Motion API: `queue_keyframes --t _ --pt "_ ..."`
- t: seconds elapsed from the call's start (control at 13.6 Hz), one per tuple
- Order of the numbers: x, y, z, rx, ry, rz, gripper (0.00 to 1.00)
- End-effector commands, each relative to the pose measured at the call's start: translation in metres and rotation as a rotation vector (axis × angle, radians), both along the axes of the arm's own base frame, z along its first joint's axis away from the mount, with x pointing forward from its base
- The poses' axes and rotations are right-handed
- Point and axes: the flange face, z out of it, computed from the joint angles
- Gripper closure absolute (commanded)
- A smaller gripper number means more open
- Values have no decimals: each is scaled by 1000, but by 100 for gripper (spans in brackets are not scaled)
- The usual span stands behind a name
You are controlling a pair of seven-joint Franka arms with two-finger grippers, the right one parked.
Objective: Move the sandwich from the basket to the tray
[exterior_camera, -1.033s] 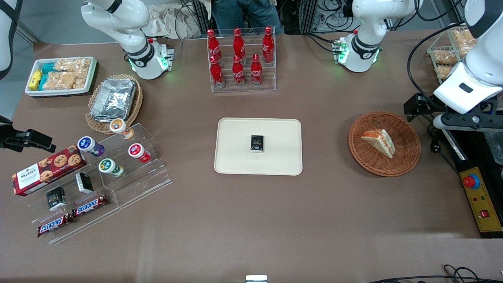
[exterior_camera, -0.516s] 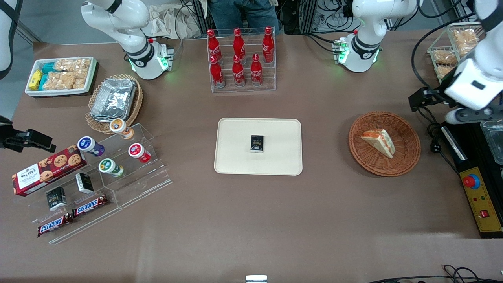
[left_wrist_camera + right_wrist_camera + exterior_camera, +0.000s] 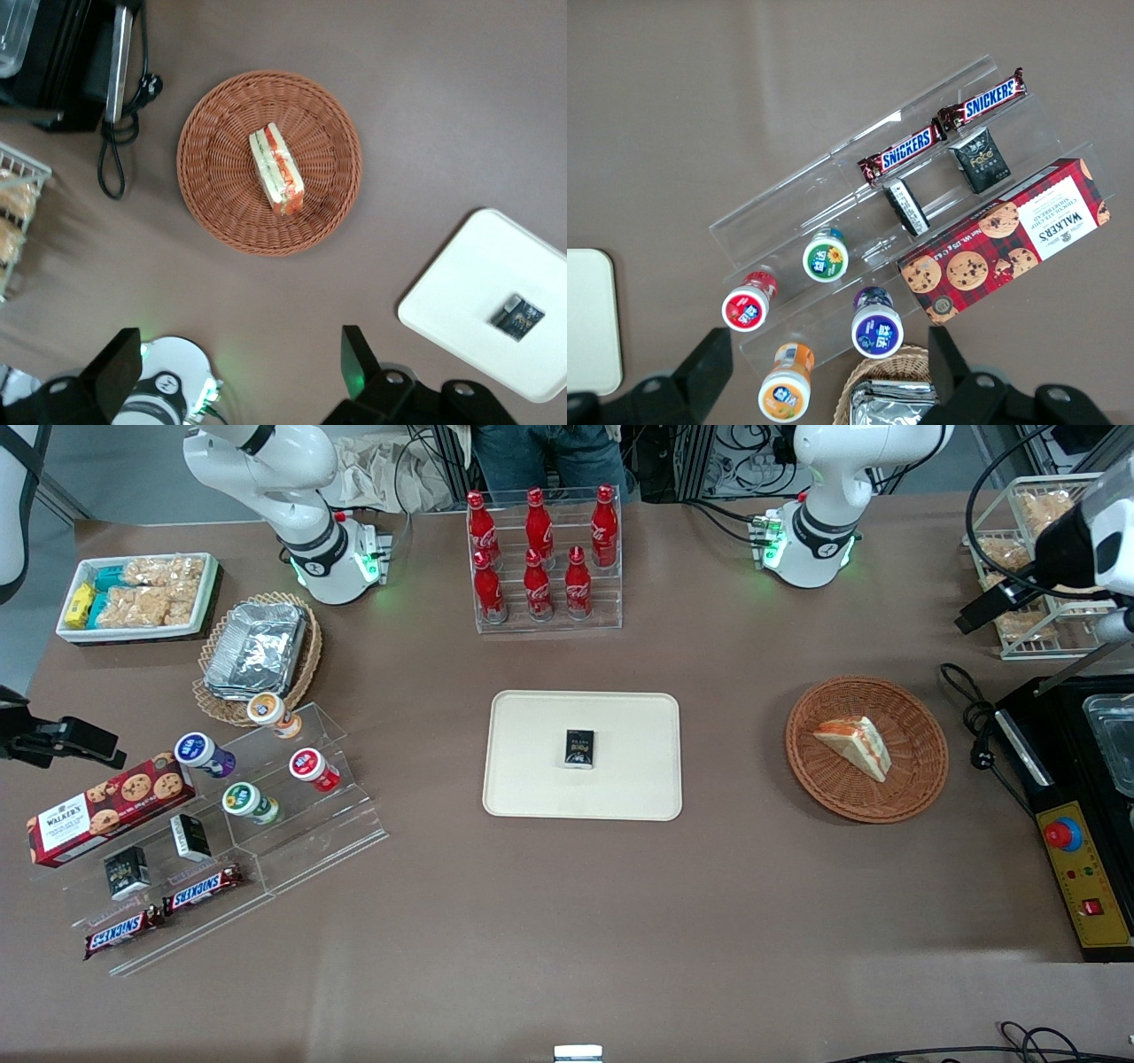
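One sandwich lies on its side in the middle of the reddish-brown wicker basket, its orange-red and green filling showing along the cut face, so the bread faces offer two flat flanks to close on. The gripper hangs high above the worktop, off toward the working arm's end of the table and clear of the basket; its fingers stand wide apart and hold nothing, with the basket framed between them in the wrist camera. That height and spread look like staging for a descent, not a grasp.

Toward the middle of the worktop, well apart from the basket, sits the cream tray, flat and low-rimmed. A small dark packet occupies its centre, so the sandwich would probably have to land on the bare area around it. I judge the task barely begun: the wedge is untouched, and the next move calls for lowering over it.
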Motion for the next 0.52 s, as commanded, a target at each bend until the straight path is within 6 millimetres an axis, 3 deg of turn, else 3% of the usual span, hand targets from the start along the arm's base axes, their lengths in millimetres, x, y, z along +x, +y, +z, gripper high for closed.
queue_keyframes --t 0.0,0.44 --pt "-4 -5 -47 56 3 118 0" --pt "-7 -8 -215 167 23 294 0"
